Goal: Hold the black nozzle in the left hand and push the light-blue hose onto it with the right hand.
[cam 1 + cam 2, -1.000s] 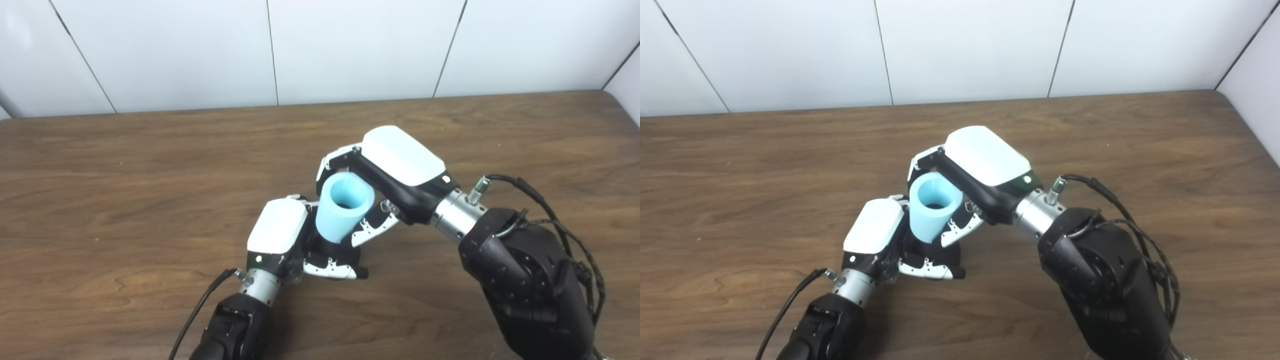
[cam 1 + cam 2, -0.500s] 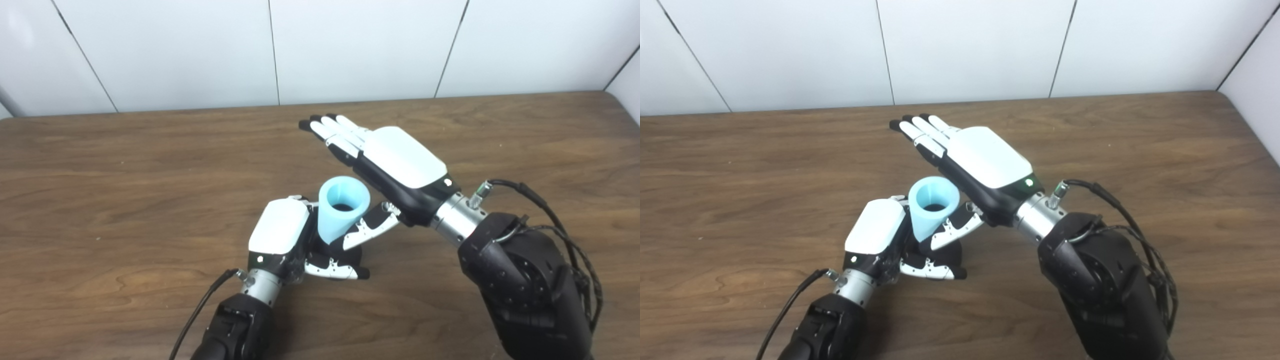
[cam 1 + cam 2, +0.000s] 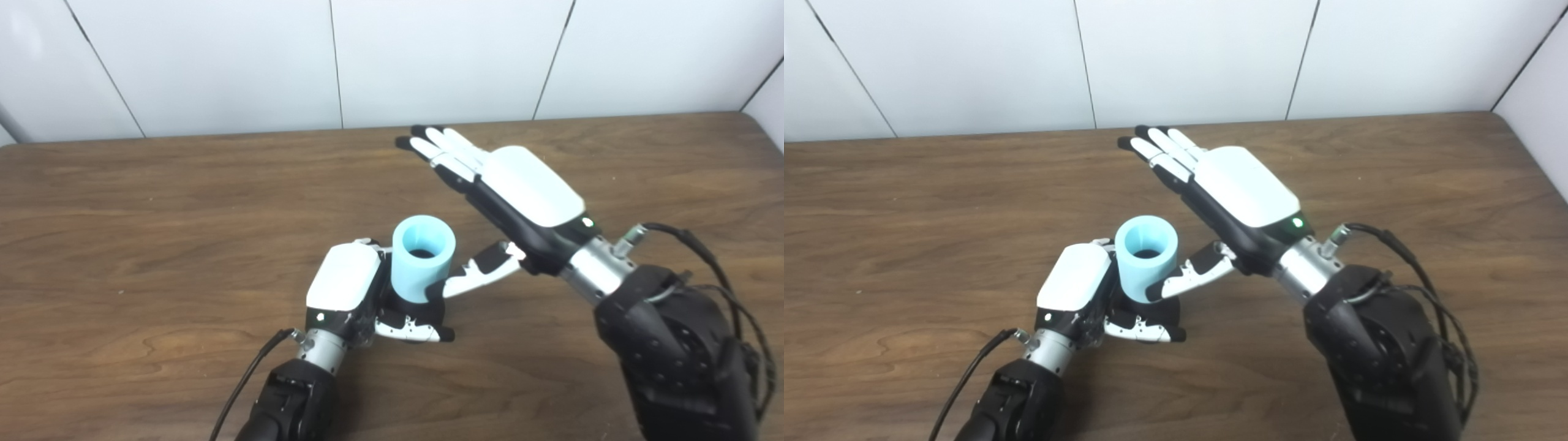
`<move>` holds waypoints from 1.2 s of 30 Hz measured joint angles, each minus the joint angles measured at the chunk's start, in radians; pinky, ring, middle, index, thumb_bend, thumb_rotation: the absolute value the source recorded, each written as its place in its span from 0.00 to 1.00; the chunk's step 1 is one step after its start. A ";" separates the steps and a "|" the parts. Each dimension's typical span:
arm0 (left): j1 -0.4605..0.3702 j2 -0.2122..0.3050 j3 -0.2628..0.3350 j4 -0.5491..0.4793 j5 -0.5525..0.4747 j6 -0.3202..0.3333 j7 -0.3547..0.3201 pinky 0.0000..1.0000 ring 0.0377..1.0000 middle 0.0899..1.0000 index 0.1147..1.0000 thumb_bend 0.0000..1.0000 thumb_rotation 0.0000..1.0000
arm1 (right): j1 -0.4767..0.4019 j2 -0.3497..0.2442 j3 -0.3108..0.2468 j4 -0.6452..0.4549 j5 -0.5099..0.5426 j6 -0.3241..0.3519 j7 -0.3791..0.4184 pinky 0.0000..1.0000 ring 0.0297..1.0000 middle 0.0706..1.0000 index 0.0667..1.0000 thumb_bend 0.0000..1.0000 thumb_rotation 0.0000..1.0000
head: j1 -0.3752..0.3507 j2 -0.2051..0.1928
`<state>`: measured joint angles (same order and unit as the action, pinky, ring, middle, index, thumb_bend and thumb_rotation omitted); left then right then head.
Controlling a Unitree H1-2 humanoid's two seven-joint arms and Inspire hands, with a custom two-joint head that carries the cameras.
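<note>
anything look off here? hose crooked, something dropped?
Nothing stands out. The light-blue hose sits roughly upright on the black nozzle, which the left hand grips. The right hand is open beside the hose, its thumb near the hose's base. Nothing lies spilled on the table.

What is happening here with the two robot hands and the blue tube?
The left hand grips a black nozzle low over the table. The light-blue hose stands on the nozzle, open end up. The right hand is open, its fingers stretched out flat and clear of the hose; only its thumb reaches toward the hose's base. The hose appears fitted on.
</note>
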<state>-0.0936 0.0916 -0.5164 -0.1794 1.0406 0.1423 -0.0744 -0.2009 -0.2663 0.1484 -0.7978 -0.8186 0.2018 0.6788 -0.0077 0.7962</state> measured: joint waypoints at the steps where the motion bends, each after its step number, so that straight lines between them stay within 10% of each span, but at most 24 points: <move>1: 0.000 0.000 0.000 0.001 0.000 0.000 0.000 0.81 0.60 0.39 0.45 0.52 0.00 | 0.008 -0.007 -0.007 -0.006 0.008 -0.003 -0.001 0.86 0.96 0.94 0.94 0.93 0.36 | 0.000 0.000; 8: -0.001 0.001 0.002 0.004 -0.001 -0.003 0.003 0.80 0.60 0.40 0.45 0.52 0.00 | 0.097 -0.017 -0.014 -0.073 0.046 -0.022 -0.001 0.92 0.98 0.97 0.92 0.69 0.65 | -0.005 0.000; 15: -0.001 0.005 0.007 0.013 -0.011 -0.015 0.018 0.80 0.59 0.39 0.46 0.52 0.00 | 0.132 -0.017 0.042 -0.039 -0.007 -0.184 -0.058 0.98 1.00 1.00 0.94 0.62 0.88 | -0.011 -0.002; 36: 0.000 0.007 0.010 0.017 -0.011 -0.033 0.023 0.80 0.58 0.41 0.45 0.52 0.00 | 0.173 0.011 0.070 0.001 -0.130 -0.274 -0.041 1.00 1.00 1.00 0.92 0.60 1.00 | -0.012 0.006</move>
<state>-0.0932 0.0983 -0.5062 -0.1619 1.0299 0.1094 -0.0518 -0.0281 -0.2551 0.2180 -0.7968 -0.9487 -0.0719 0.6379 -0.0199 0.8023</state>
